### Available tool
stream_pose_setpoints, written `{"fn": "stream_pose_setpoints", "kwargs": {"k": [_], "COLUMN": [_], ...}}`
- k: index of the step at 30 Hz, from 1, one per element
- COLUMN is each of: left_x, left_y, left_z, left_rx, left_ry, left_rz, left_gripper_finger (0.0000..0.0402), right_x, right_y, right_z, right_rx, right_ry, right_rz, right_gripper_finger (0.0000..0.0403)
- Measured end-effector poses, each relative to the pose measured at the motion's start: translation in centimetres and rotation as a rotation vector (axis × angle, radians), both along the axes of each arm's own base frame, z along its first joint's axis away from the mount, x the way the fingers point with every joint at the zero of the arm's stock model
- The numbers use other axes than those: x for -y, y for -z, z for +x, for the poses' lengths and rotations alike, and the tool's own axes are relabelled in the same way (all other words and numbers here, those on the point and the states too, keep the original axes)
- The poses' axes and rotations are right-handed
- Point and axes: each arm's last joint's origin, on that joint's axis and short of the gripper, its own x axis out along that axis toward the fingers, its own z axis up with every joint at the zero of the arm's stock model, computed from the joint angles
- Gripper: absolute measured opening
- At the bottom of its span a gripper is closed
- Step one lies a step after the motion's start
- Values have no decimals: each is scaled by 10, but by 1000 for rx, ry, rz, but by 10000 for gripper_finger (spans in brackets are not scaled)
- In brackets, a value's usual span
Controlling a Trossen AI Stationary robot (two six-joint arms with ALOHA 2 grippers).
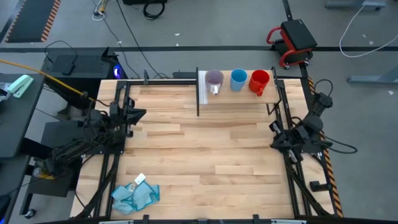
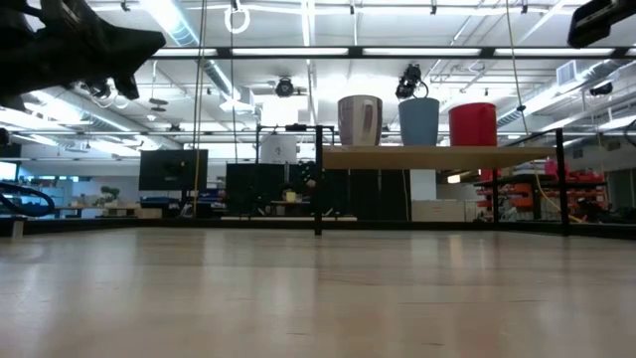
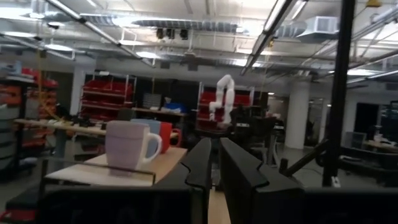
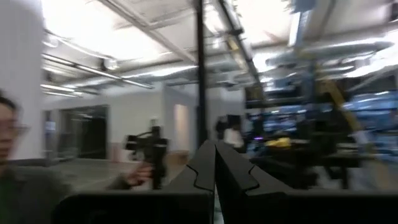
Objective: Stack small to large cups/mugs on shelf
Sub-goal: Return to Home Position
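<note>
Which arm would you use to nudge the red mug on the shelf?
Probably right: the right gripper sits nearer the red mug, at the right end of the shelf, than the left gripper.

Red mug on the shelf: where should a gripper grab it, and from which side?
Probably its rim, from straight above: the red mug stands upright, mouth open, on the shelf. The blue cup stands close beside, so pinch the wall facing away.
</note>
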Motion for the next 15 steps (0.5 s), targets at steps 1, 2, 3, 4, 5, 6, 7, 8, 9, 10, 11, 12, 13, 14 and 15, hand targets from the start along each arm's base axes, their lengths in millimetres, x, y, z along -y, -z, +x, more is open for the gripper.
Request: {"fn": "stream_pose_setpoints", "kwargs": {"k": [1, 2, 3, 4, 5, 6, 7, 8, 9, 10, 11, 12, 13, 14, 15], "left_x": [0, -1, -1, -1, -1, -1, -1, -1, -1, -1, -1, -1, -1, -1, -2], "left_y": [1, 1, 1, 1, 1, 1, 1, 1, 1, 1, 1, 1, 1, 1, 1], "left_z": [0, 0, 0, 0, 0, 0, 0, 0, 0, 0, 0, 0, 0, 0, 0], "left_rx": [-4, -5, -5, -4, -5, -5, -5, -5, -6, -6, -5, -5, -4, -4, -5], "left_ry": [-8, -15, -20, -23, -24, -24, -24, -24, -24, -25, -27, -31, -36, -44, -53], "left_rz": [-4, -8, -11, -12, -12, -13, -13, -13, -13, -13, -13, -14, -15, -11, -4], "left_gripper_finger": [40, 39, 38, 36, 35, 34, 32, 31, 30, 30, 30, 31, 32, 34, 35], "right_x": [2, 4, 6, 8, 10, 13, 16, 18, 21, 24, 26, 29, 31, 34, 36], "right_y": [0, 0, 0, 1, 1, 1, 1, 1, 1, 1, 1, 1, 2, 1, 1], "right_z": [1, 3, 5, 6, 8, 9, 11, 12, 13, 14, 15, 16, 17, 18, 19], "right_rx": [2, 2, 0, -1, -3, -3, -2, -1, -2, -2, -4, -7, -8, -8, -8], "right_ry": [31, 65, 96, 130, 163, 197, 233, 267, 301, 338, 372, 405, 438, 469, 500], "right_rz": [-7, -12, -15, -18, -20, -23, -29, -31, -32, -38, -46, -49, -49, -52, -57], "right_gripper_finger": [11, 11, 11, 11, 11, 11, 11, 11, 11, 11, 11, 11, 11, 11, 11]}}
